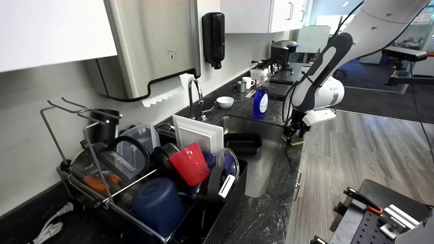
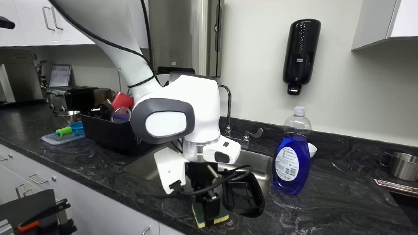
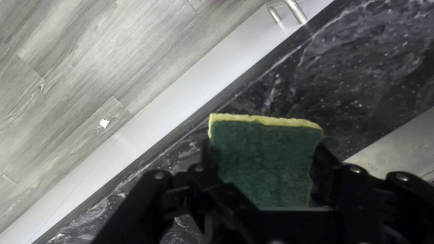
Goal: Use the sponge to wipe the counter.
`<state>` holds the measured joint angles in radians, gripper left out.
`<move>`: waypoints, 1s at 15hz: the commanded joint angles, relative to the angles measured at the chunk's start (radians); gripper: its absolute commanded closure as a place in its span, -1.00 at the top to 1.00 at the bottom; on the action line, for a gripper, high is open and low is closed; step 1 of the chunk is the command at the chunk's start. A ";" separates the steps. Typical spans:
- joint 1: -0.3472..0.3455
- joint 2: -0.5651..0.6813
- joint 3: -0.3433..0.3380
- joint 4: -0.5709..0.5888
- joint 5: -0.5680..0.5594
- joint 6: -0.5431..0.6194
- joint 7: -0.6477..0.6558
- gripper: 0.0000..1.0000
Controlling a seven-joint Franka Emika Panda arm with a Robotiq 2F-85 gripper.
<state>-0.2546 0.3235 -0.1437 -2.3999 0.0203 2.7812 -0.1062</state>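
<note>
The sponge is a rectangular block with a dark green face up and a pale yellow layer beneath. My gripper is closed around it, one finger against each side edge. In both exterior views the gripper points down and the sponge is at the counter surface, between the sink and the front edge. The sponge looks flat on the counter, though its contact is partly hidden by the finger. The counter is black stone with grey veining; it also shows in an exterior view.
The sink lies beside the gripper and holds a black tray. A blue soap bottle stands behind the sink's end. A full dish rack, faucet and white bowl are around it. Drawer handles protrude in front.
</note>
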 commanded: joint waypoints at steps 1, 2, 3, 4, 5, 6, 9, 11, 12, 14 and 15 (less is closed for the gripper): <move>0.001 -0.015 0.019 -0.023 0.018 -0.013 -0.028 -0.12; 0.003 -0.020 0.021 -0.030 0.018 -0.014 -0.024 -0.12; 0.007 -0.022 0.020 -0.037 0.016 -0.012 -0.017 -0.12; 0.012 -0.023 0.018 -0.042 0.013 -0.009 -0.010 -0.12; 0.019 -0.023 0.013 -0.049 0.009 -0.005 0.003 -0.12; 0.026 -0.028 0.009 -0.059 0.004 0.000 0.013 -0.12; 0.048 -0.057 0.003 -0.097 -0.008 0.003 0.039 -0.12; 0.069 -0.079 -0.009 -0.127 -0.029 -0.006 0.064 -0.12; 0.081 -0.089 -0.018 -0.141 -0.044 -0.009 0.083 -0.12; 0.095 -0.111 -0.022 -0.176 -0.058 0.004 0.102 -0.12; 0.099 -0.118 -0.022 -0.191 -0.061 0.009 0.108 -0.12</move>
<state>-0.1814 0.2354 -0.1465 -2.5345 -0.0122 2.7822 -0.0264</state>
